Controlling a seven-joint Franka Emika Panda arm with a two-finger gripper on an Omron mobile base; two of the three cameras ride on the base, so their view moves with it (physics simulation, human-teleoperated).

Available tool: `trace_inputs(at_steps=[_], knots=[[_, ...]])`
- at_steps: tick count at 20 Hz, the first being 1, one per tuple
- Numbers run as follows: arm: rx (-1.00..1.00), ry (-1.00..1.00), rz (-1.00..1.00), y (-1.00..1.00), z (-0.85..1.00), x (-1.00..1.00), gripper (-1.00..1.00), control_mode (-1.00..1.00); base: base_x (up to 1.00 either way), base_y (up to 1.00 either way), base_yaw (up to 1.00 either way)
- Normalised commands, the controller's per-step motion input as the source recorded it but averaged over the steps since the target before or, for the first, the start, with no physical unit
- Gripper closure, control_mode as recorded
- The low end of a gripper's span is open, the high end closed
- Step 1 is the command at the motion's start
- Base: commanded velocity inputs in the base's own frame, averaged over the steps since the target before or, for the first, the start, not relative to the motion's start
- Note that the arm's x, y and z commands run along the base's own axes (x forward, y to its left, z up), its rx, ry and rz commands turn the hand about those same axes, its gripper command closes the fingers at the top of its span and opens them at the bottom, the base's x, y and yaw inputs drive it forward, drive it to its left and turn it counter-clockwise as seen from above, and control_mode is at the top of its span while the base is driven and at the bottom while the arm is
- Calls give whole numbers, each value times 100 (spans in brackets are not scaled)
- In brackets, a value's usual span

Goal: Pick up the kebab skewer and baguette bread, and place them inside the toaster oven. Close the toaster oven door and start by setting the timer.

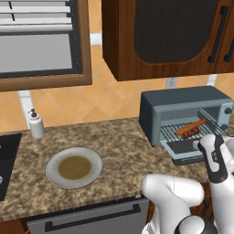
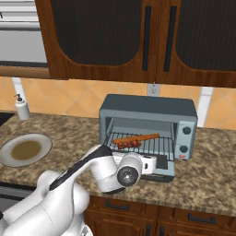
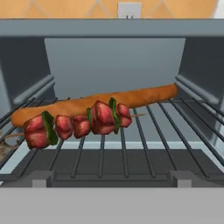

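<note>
Inside the toaster oven (image 2: 148, 123), the kebab skewer (image 3: 78, 124) lies on the wire rack (image 3: 131, 144) just before the baguette bread (image 3: 94, 103), apparently touching it. Door (image 2: 159, 167) lowered; gripper (image 2: 154, 164) open wide, empty.

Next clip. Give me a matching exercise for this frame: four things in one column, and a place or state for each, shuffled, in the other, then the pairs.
Things:
1. baguette
2. skewer
3. oven door
4. plate

Places or states:
A. dropped open, flat in front of the oven
B. on the counter, left of the oven, holding neither food
C. on the rack, at the back
D. on the rack, in front of the bread

Pairs: 1-C, 2-D, 3-A, 4-B
</note>
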Motion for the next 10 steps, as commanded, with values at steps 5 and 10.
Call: trace_inputs(at_steps=[5, 10], knots=[[0, 0, 0, 0, 0, 18, -100, -100, 0, 0, 0], [0, 0, 0, 0, -4, 2, -100, -100, 0, 0, 0]])
